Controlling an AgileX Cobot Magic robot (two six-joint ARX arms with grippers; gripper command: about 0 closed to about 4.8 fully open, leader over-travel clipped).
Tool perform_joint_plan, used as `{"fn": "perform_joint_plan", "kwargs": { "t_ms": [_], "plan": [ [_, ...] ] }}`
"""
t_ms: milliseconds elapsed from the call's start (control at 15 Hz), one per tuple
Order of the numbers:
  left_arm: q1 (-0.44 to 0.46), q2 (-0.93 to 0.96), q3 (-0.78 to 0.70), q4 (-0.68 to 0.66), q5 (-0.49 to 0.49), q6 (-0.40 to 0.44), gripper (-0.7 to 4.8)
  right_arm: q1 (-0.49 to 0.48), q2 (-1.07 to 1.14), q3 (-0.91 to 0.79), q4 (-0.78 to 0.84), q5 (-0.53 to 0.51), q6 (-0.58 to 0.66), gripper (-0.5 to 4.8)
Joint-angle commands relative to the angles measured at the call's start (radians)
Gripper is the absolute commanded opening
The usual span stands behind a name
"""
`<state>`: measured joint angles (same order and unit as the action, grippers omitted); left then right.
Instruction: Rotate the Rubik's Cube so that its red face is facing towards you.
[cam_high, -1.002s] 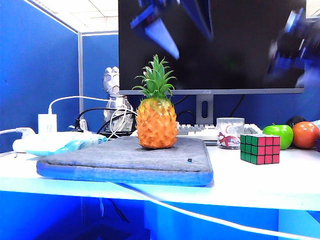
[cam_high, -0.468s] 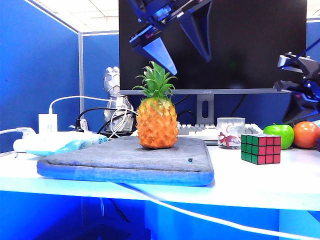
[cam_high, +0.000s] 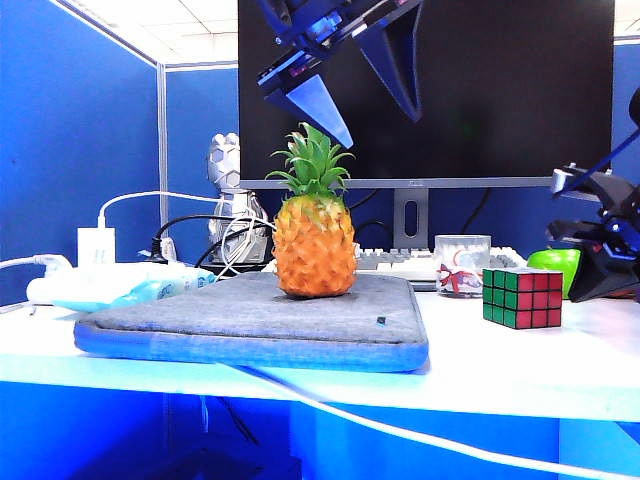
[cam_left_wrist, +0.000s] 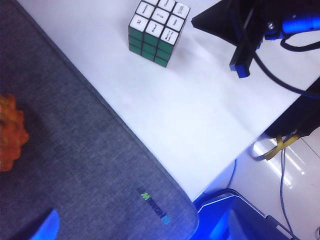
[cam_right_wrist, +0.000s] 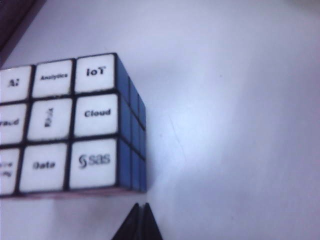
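Cube (cam_high: 521, 297) untouched on table (cam_high: 520, 365); right end effector (cam_right_wrist: 141, 222) (pressed together) beside it, left end effector (cam_high: 350, 75) spread overhead. Rotation pending.

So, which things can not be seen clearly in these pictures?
- Rubik's Cube, right wrist view: cut off by the picture edge.
- Right pincer, right wrist view: only its shut tips show.
- Left pincer, exterior view: its upper part is cut off.
- Green apple, exterior view: right edge hidden behind the right arm.
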<state>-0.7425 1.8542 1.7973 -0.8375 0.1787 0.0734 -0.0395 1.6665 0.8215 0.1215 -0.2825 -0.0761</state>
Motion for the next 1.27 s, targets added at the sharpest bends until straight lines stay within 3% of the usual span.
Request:
{"fn": "perform_joint_plan", "kwargs": {
  "t_ms": [67, 535, 869, 1069, 1270],
  "plan": [
    [0.0, -0.003, 0.005, 0.009, -0.001, -0.003, 4.79, -0.006, 0.0, 0.006, 0.035, -0.018, -0.002, -0.02],
    [0.0, -0.003, 0.005, 0.01, -0.001, -0.007, 4.79, 0.011, -0.001, 0.006, 0.016, -0.163, 0.075, -0.02],
    [0.0, -0.003, 0.005, -0.003, -0.001, -0.007, 4.79, 0.045, -0.002, 0.006, 0.006, -0.122, 0.067, -0.02],
    [0.0, -0.003, 0.005, -0.019, -0.002, -0.006, 4.79, -0.01, -0.021, 0.006, -0.09, -0.097, 0.016, -0.02],
    [0.0, -0.003, 0.005, 0.0, 0.0, -0.007, 4.79, -0.034, -0.035, 0.006, -0.047, -0.109, 0.02, -0.02]
  ]
}}
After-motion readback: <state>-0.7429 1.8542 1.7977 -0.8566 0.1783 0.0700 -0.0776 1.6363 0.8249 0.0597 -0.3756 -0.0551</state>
